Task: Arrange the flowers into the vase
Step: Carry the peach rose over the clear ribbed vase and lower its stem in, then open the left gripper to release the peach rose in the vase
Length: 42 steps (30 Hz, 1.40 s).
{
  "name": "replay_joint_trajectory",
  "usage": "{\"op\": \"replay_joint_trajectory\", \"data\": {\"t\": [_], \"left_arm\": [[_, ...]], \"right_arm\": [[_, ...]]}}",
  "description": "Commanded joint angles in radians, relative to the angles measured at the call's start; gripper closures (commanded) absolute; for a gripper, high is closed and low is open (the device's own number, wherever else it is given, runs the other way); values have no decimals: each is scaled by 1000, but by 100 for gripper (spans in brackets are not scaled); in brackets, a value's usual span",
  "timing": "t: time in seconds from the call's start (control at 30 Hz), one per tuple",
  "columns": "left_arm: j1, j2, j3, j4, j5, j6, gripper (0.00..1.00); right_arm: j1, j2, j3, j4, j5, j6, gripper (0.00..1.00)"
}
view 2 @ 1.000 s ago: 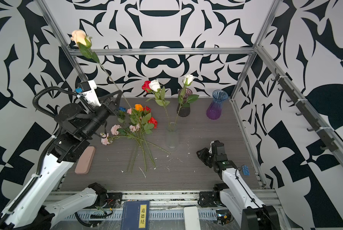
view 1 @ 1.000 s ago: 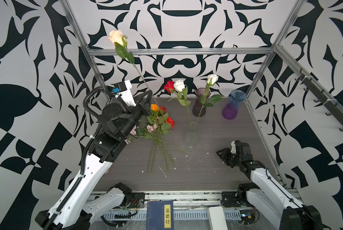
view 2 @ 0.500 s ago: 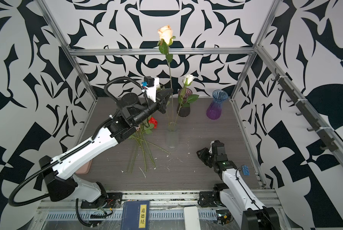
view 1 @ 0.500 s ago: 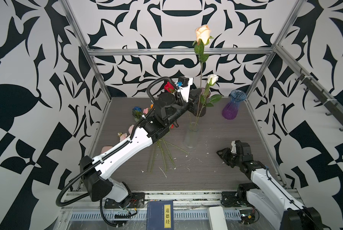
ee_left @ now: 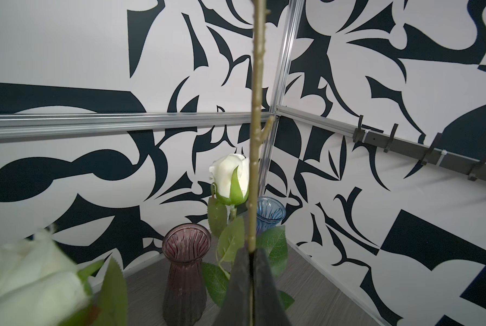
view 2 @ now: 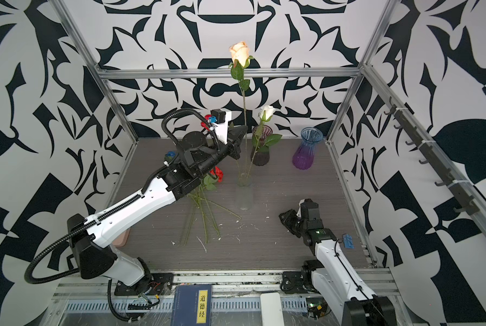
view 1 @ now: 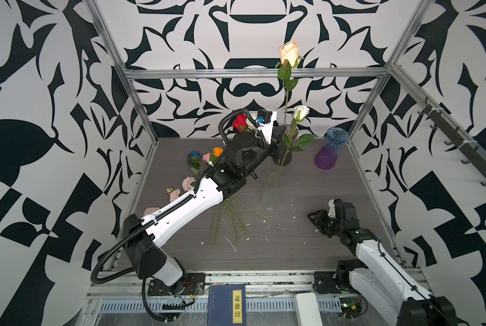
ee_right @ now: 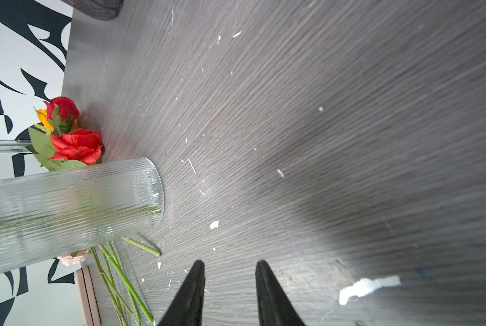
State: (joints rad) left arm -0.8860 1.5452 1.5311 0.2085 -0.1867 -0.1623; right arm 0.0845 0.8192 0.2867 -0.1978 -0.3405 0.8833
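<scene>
Stem of a tall peach rose (view 2: 239, 52) stands pinched in the left gripper (ee_left: 251, 254) above a clear ribbed glass vase (view 2: 244, 194); right gripper (ee_right: 230, 266) hovers spread, empty

Enclosure walls (view 1: 250, 34): white panels with a bold black abstract pattern on three sides, in both top views. Aluminium frame (view 1: 236, 72): horizontal rail across the back wall, uprights at both rear corners. Dark hook rail (view 2: 433, 159) fixed along the right-hand wall. Tabletop (view 1: 292, 254): grey wood-grain, scattered with white flecks (ee_right: 214, 224). Blue book (view 1: 227, 304) at the front edge. Lighting even, shadows soft
</scene>
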Motion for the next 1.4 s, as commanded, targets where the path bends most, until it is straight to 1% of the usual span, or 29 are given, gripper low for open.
{"op": "replay_joint_trajectory", "data": {"t": [0.0,0.43,0.67,0.7,0.73,0.8,0.83,0.9,0.93,1.0,1.17,1.27,1.37], "left_arm": [[-4,-3,-26,23,-36,-27,100],[-4,-17,-149,13,-51,-104,100],[-4,-9,-153,-26,-59,-124,100],[-4,-7,-148,-40,-59,-127,97],[-4,-5,-141,-55,-59,-131,83],[-4,-4,-135,-67,-57,-133,59],[-4,-4,-132,-72,-56,-135,51],[-4,-2,-125,-84,-56,-137,43],[-4,-2,-121,-91,-59,-137,40],[-4,-4,-117,-99,-64,-137,39],[-4,-26,-123,-111,-75,-144,38],[-4,-64,-130,-126,-71,-159,39],[-4,-138,-154,-152,-64,-163,39]], "right_arm": [[-6,0,17,9,1,-18,66],[-8,0,16,12,-2,-17,66],[-9,0,15,12,-2,-15,66],[-9,0,15,13,-2,-15,66],[-9,0,15,12,-2,-15,66],[-9,0,15,12,-2,-15,66],[-9,0,14,13,-2,-15,66],[-9,-2,15,13,-2,-15,66],[-9,-2,14,11,-2,-14,66],[-11,-5,13,11,-2,-14,66],[-11,-8,13,9,-2,-14,66],[-11,-9,14,6,-1,-14,66],[-11,-11,15,0,0,-14,66]]}}
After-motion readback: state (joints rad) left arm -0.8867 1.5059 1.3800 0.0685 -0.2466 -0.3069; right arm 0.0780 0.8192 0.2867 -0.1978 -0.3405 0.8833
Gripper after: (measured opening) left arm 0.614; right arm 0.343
